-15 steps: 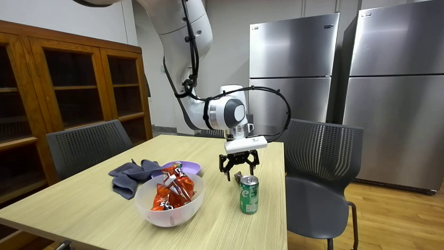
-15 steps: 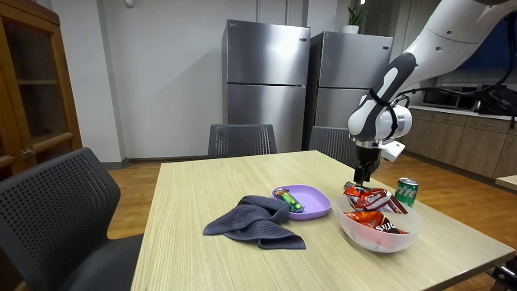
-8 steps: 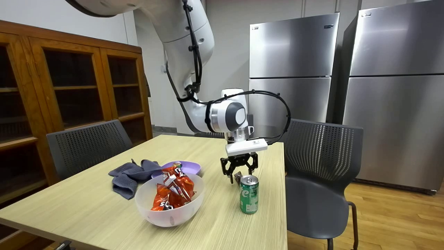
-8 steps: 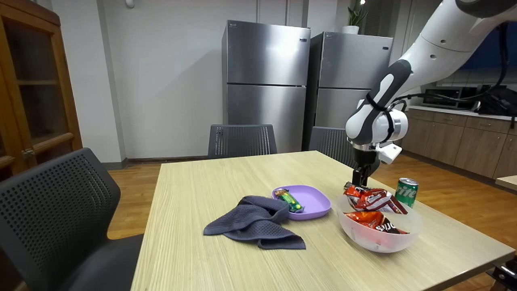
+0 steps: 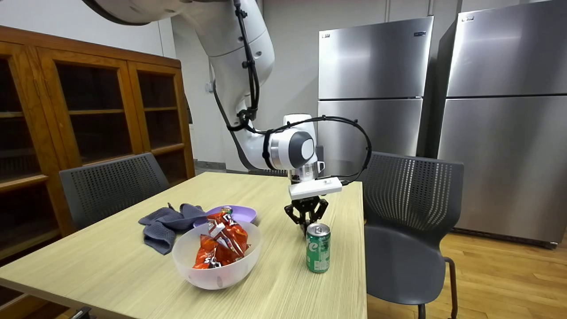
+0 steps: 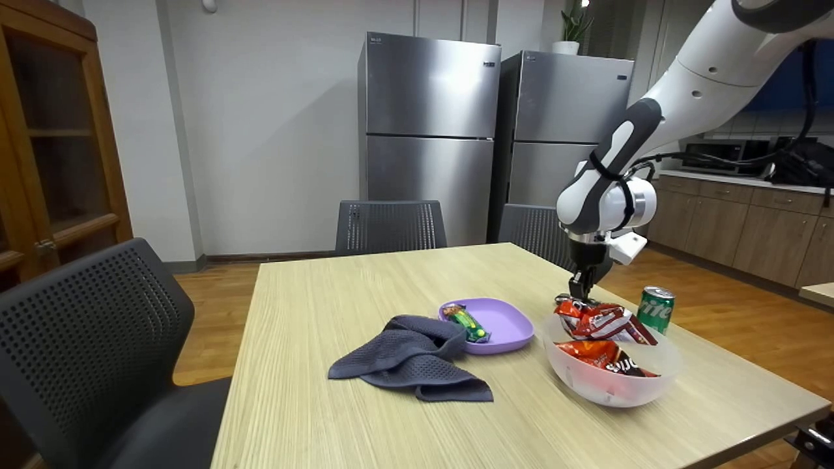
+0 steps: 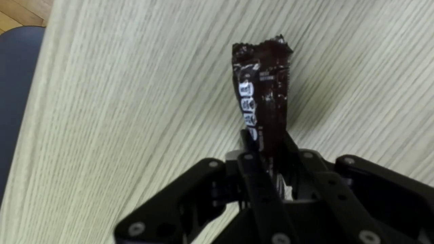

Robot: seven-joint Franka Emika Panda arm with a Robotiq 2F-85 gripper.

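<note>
Pincer point(image 7: 266, 139) clamps brown wrapped bar point(image 7: 266, 88) near the tabletop point(image 5: 339, 294) edge flanked by a grey chair point(image 5: 403, 261). Green can point(image 5: 318, 252) stands upright close to same edge; bowl point(image 5: 212, 280) of red packets point(image 5: 228, 246) sits farther in.

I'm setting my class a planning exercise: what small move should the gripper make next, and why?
Probably a short, straight lift: in the wrist view the gripper looks closed against both sides of the brown wrapped bar. Going up first would likely avoid the green can standing upright nearby.
</note>
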